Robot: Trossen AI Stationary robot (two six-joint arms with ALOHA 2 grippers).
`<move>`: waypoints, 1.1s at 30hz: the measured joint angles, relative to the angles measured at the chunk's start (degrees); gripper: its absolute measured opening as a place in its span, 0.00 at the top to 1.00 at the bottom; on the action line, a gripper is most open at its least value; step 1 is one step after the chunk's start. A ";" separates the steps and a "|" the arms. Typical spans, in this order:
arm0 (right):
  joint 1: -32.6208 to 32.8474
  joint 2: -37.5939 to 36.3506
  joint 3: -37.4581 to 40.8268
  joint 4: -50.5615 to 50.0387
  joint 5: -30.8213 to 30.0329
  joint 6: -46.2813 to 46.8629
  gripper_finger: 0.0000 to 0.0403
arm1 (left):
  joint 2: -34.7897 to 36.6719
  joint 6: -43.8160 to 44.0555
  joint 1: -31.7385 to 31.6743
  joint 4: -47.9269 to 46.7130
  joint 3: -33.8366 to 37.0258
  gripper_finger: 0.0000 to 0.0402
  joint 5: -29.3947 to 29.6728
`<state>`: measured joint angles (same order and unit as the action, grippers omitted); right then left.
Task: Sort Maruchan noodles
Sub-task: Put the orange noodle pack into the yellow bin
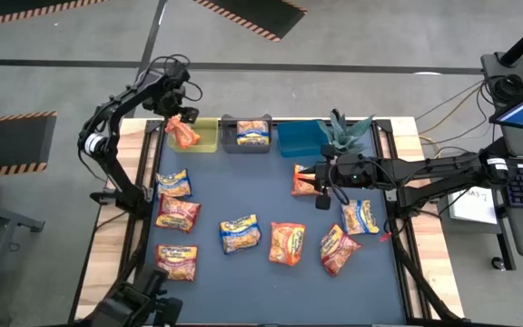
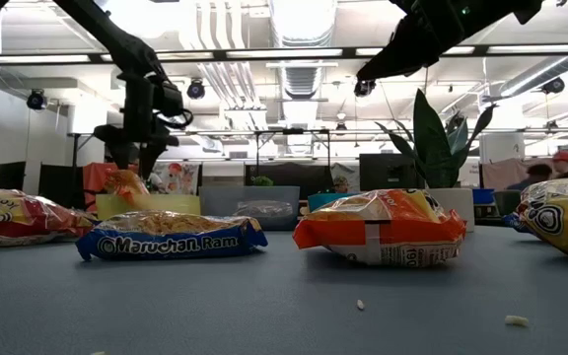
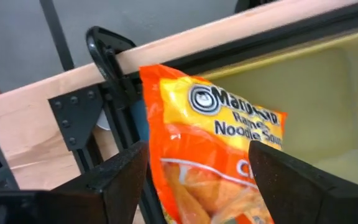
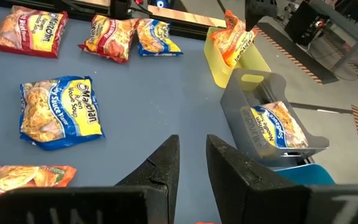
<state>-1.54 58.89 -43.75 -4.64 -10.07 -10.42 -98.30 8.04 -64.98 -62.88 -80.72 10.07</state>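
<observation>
Left gripper (image 1: pixel 182 116) hangs jaws released over the yellow bin (image 1: pixel 204 138), orange packet (image 3: pixel 213 155) between them; the high view alone shows the right gripper (image 1: pixel 319 182) clenched beside another orange packet (image 1: pixel 303 180).

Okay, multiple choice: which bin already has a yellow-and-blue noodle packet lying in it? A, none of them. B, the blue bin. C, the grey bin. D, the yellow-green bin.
C: the yellow-and-blue packet lies inside the grey bin, while the yellow-green bin next to it has only an orange packet at it.
</observation>
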 joint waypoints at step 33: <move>0.00 0.00 0.02 0.00 0.01 -0.08 0.83 | -0.02 2.57 2.85 3.51 6.13 0.82 5.94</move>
<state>-1.54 58.89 -43.72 -4.64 -10.05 -10.50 -98.32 10.61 -62.13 -59.37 -74.59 16.01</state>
